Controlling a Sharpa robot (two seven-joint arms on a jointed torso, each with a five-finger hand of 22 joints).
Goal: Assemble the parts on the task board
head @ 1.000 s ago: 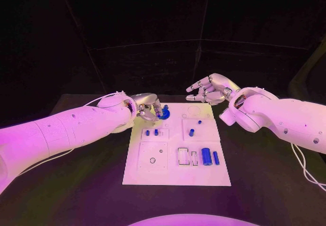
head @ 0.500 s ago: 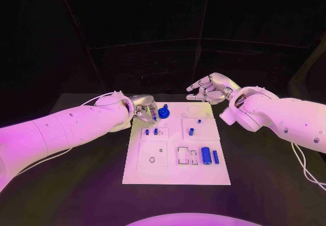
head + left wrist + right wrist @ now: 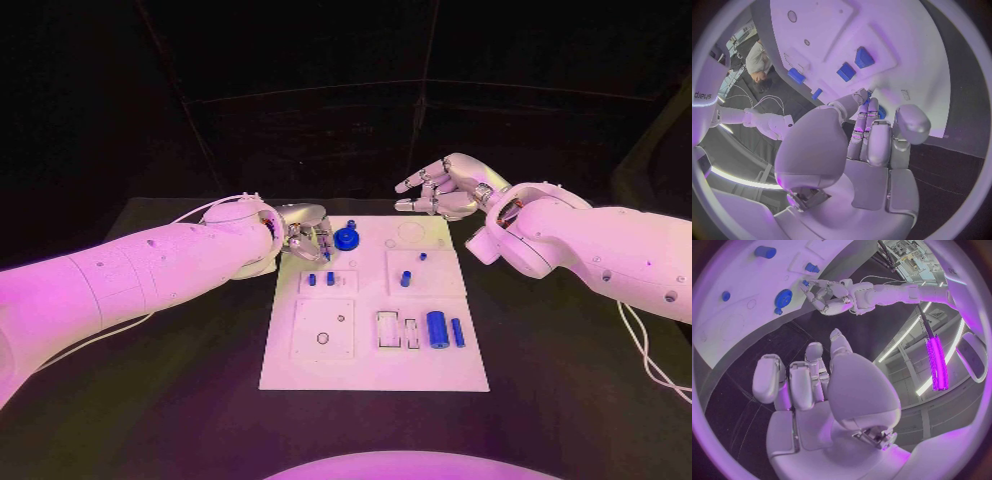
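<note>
The white task board (image 3: 372,355) lies in the middle of the black table. A blue gear (image 3: 348,240) stands on its far left part. My left hand (image 3: 306,238) hovers just left of the gear with a small blue peg pinched at its fingertips; in the left wrist view the left hand (image 3: 873,135) has a sliver of the peg (image 3: 881,112) showing between fingers and thumb. My right hand (image 3: 450,190) hangs above the board's far right edge, fingers apart and empty. The right wrist view shows the right hand (image 3: 811,385), the gear (image 3: 784,297) and the left hand (image 3: 832,295).
Two small blue pegs (image 3: 322,280) stand in the board's left block and two more (image 3: 408,280) in the right block. A blue cylinder (image 3: 437,325) and a blue bar (image 3: 459,333) lie near the board's right side. Black table surrounds the board.
My left hand has drawn back to the left off the blue gear, which stays on the board. The right hand has hardly moved.
</note>
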